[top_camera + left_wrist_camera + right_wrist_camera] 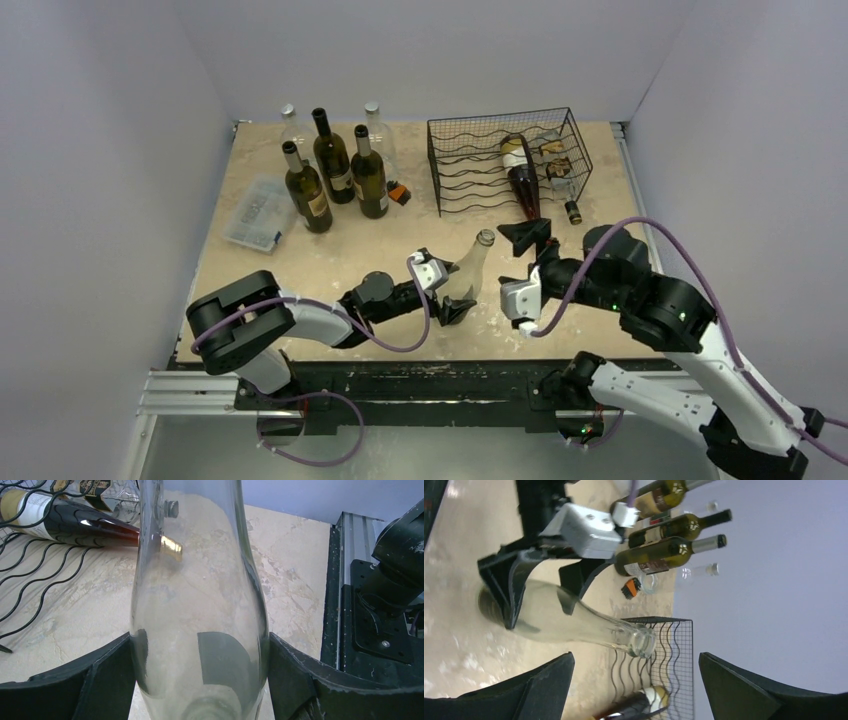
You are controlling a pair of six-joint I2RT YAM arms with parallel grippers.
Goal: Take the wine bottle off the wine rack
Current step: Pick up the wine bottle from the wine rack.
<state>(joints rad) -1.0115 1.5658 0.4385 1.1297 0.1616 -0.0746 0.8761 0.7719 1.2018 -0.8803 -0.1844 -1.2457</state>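
Bottle [200, 580] sits clasped between left fingers [100, 680]; right fingers [539, 685] spread wide.

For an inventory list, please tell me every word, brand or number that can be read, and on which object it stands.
No text is readable.
Labels on the standing dark green glass bottles: too small.
White label on the dark glass bottle in the black wire-mesh wine rack: blurred.
No label visible on the clear glass bottle in the left claw.
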